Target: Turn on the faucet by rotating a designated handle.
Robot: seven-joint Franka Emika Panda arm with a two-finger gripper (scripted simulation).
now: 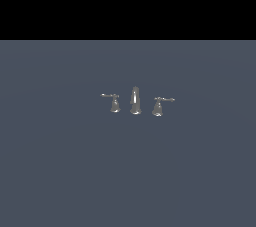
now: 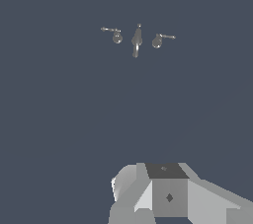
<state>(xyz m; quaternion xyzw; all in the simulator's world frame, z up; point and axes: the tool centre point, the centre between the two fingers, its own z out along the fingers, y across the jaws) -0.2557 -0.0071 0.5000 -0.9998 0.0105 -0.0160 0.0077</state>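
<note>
While the grey tabletop (image 1: pixel 60 171) filled most of both views, only the arm's body was seen in the wrist view, well apart from the faucet (image 1: pixel 135 101); whether the jaws were open could not be told. The handle (image 1: pixel 159 106), its lever pointing to the exterior view's right, was set beside the spout (image 2: pixel 136 40). Being tiny and twinned, the wrong handle (image 1: pixel 114 103) might be struck.

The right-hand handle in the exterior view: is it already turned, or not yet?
Not yet, it seems. The handle has its lever pointing to the exterior view's right, away from the spout. Nothing touches it.
</note>
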